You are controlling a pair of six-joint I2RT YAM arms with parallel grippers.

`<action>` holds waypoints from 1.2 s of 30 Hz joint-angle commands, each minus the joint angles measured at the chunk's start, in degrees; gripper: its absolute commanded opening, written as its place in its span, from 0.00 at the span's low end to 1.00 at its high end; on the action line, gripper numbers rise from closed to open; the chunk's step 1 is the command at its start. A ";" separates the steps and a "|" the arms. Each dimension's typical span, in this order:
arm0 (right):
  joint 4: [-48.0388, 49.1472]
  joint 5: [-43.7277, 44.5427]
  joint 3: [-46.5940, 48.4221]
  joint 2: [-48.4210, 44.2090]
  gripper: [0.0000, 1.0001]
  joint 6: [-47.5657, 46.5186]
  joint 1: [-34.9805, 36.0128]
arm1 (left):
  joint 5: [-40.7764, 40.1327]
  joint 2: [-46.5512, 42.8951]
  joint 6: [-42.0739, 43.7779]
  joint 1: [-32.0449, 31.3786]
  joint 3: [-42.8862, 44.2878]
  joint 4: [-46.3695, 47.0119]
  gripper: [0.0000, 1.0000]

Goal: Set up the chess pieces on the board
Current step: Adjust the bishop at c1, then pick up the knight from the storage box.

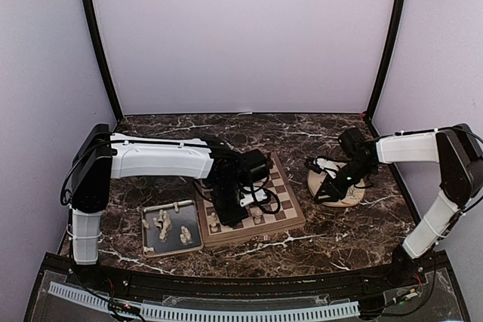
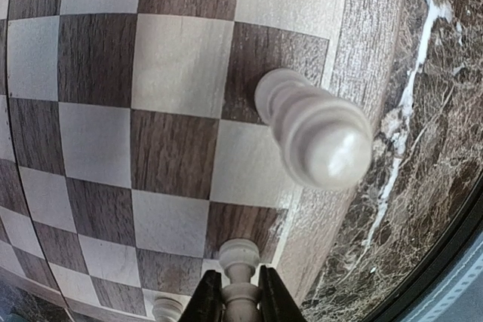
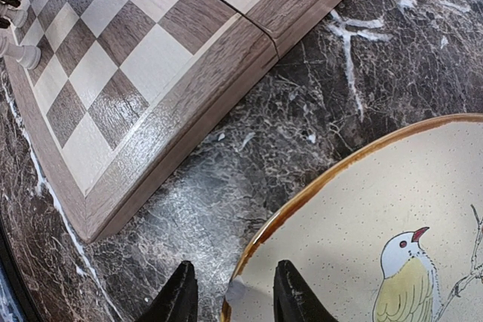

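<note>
The wooden board (image 1: 290,207) lies at the table's middle, and my left gripper (image 1: 230,213) hangs low over its near-left part. In the left wrist view the left gripper (image 2: 240,301) is shut on the stem of a cream-white chess piece (image 2: 240,258), its base over a square in the edge row. Another cream piece (image 2: 313,130) stands two squares further along that row, and a third (image 2: 167,308) shows beside the left finger. My right gripper (image 3: 235,295) is open over the edge of the bird plate (image 3: 362,209), one finger over the marble and one over the plate.
A grey tray (image 1: 151,245) with several cream pieces (image 1: 164,224) sits left of the board. The round plate (image 1: 355,197) lies right of the board, under the right gripper (image 1: 332,190). The board's corner (image 3: 90,216) is close to the plate. Walls close in the dark marble table.
</note>
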 commanded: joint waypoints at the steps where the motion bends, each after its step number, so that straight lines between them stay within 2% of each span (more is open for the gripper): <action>1: -0.21 0.15 1.42 0.41 0.36 -0.28 -0.19 | 1.05 -2.97 0.15 0.28 -0.15 -0.24 0.17; 14: -0.30 0.02 1.55 0.77 0.36 -0.29 -0.19 | 2.00 -2.18 0.08 0.30 0.33 0.24 0.15; 22: -0.59 0.06 1.87 0.67 0.36 -0.20 -0.19 | 0.29 -4.66 -0.65 0.28 1.28 -0.33 0.32; 26: -2.60 -0.51 4.26 -0.45 0.36 0.40 -0.19 | -2.81 -9.90 -1.05 0.36 2.40 0.75 0.38; 29: -5.59 -1.16 8.45 -2.48 0.36 0.64 -0.02 | -4.84 -16.22 -2.17 1.91 -0.69 5.08 0.40; 33: -10.82 0.03 17.19 -3.57 0.36 0.05 2.66 | -6.59 -27.02 -3.06 6.80 -9.67 14.64 0.42; 36: -12.13 0.41 23.39 -3.55 0.35 1.45 7.61 | -11.77 -36.18 -2.40 10.81 -19.93 26.34 0.53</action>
